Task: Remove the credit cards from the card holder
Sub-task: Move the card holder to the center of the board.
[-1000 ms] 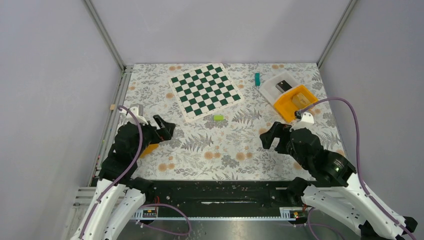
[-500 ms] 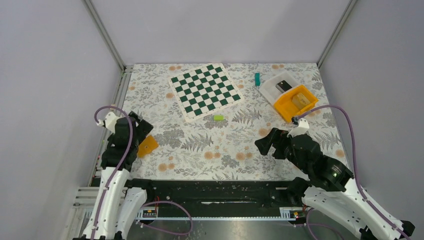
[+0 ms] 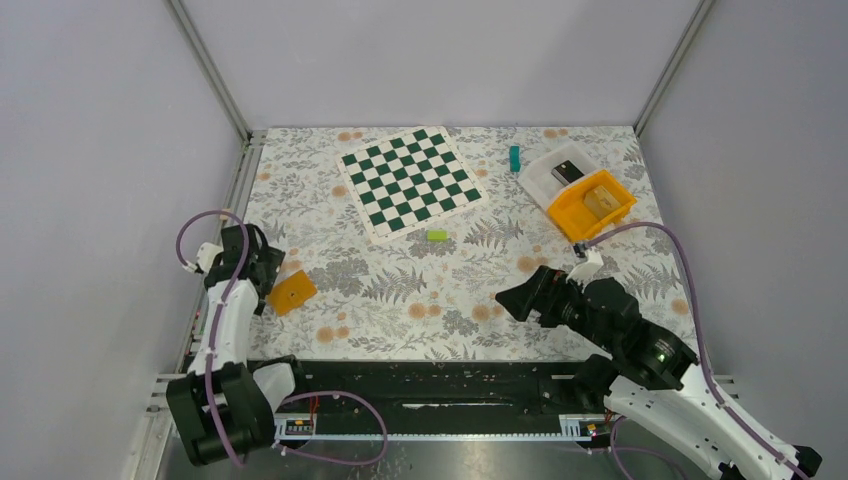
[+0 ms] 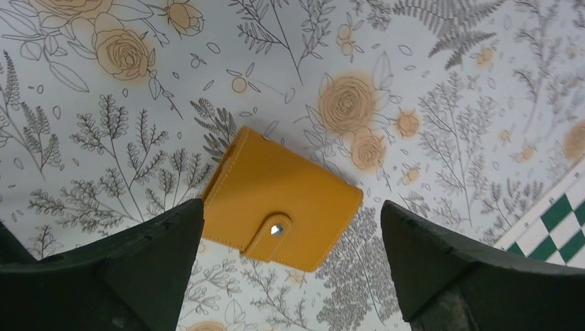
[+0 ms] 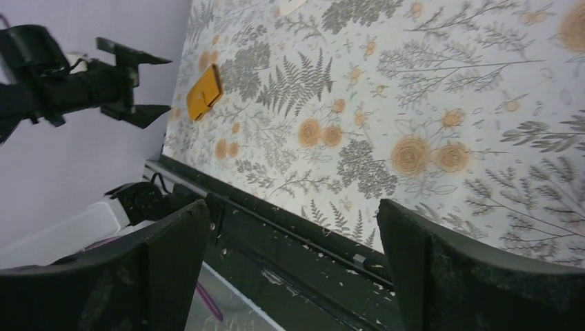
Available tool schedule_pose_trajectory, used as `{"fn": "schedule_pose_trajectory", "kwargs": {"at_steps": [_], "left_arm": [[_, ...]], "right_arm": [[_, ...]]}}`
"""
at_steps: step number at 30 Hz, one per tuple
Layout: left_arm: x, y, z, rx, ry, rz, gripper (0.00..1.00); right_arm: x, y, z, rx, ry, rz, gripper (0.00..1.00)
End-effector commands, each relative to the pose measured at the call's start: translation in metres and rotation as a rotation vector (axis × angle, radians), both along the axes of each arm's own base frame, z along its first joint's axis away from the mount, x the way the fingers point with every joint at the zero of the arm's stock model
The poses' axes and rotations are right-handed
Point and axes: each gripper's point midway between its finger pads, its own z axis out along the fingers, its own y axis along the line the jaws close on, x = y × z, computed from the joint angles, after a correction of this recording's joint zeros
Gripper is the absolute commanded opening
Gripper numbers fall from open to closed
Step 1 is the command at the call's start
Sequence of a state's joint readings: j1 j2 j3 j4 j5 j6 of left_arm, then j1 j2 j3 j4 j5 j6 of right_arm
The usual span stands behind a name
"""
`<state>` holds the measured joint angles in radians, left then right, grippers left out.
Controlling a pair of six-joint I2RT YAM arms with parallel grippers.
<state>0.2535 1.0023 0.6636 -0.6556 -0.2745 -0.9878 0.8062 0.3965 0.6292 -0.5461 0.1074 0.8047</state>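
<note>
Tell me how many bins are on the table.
2. A white bin sits at the far right of the table, and an orange bin lies against its near-right side. No others seem hidden.

A floral cloth (image 3: pixel 440 290) covers the table. A green-and-white chessboard (image 3: pixel 412 182) lies askew at the far side. A light-green block (image 3: pixel 437 235) sits just off its near edge, and a teal block (image 3: pixel 515 158) lies to its right. Further right, a white bin (image 3: pixel 537 178) touches an orange bin (image 3: pixel 570 218), each holding 1 object.
</note>
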Motion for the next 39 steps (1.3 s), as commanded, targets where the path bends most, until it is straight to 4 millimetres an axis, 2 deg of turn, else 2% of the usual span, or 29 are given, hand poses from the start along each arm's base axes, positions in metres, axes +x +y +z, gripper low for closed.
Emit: {"fn": "schedule_pose_trajectory", "kwargs": {"at_steps": [1,7,16,21,29,32,35,37,39], "left_arm": [[0.016,0.004,-0.014,-0.048,-0.005,0.000,0.98],[0.011,-0.005,-0.039,-0.097,0.048,-0.033,0.95],[0.024,-0.030,-0.060,-0.217,0.012,-0.130,0.84],[0.029,-0.067,-0.068,-0.336,-0.038,-0.244,0.79],[0.016,-0.133,-0.076,-0.394,-0.010,-0.412,0.73],[0.009,-0.154,-0.072,-0.403,-0.036,-0.455,0.70],[0.013,-0.165,-0.053,-0.391,-0.124,-0.522,0.70],[0.025,-0.159,-0.034,-0.314,-0.184,-0.560,0.71],[0.037,-0.139,-0.016,-0.178,-0.190,-0.552,0.73]], "right_arm": [[-0.014,0.030,0.017,0.152,0.005,0.133,0.97],[-0.018,0.030,0.018,0.137,-0.010,0.167,0.96],[-0.023,0.021,0.026,0.164,-0.077,0.162,0.95],[-0.024,0.016,0.025,0.176,-0.102,0.150,0.95],[-0.020,0.018,0.018,0.157,-0.070,0.135,0.94],[-0.018,0.020,0.014,0.145,-0.053,0.131,0.94],[-0.016,0.021,0.011,0.138,-0.042,0.127,0.94],[-0.016,0.022,0.011,0.142,-0.042,0.129,0.94],[-0.015,0.024,0.012,0.152,-0.044,0.130,0.93]]}}
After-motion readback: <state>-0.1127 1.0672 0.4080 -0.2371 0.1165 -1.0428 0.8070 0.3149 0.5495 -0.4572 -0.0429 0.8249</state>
